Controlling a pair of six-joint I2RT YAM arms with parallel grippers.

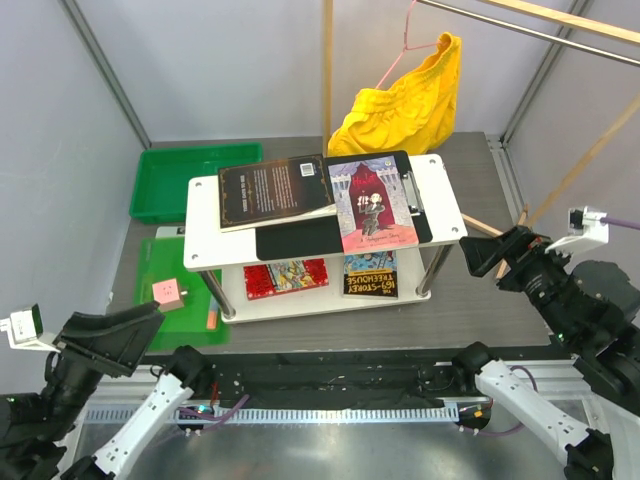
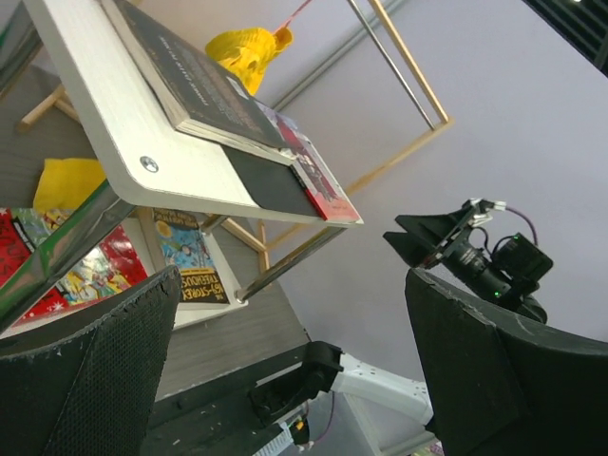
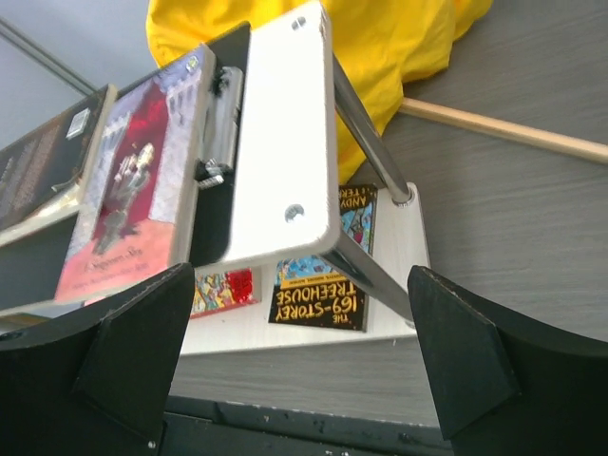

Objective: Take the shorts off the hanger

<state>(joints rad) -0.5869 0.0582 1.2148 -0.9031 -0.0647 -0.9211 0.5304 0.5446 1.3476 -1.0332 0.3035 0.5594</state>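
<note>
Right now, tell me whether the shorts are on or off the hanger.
On. The yellow shorts drape from the pink hanger, whose wire shows above the fabric.

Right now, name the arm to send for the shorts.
Right. The right arm is nearer the shorts hanging back-right on the hanger; the shelf stands between them and the left arm.

we saw the right gripper spread wide, facing the white shelf: red book on its top board, treehouse book on the lower board, yellow shorts heaped behind it.
</note>
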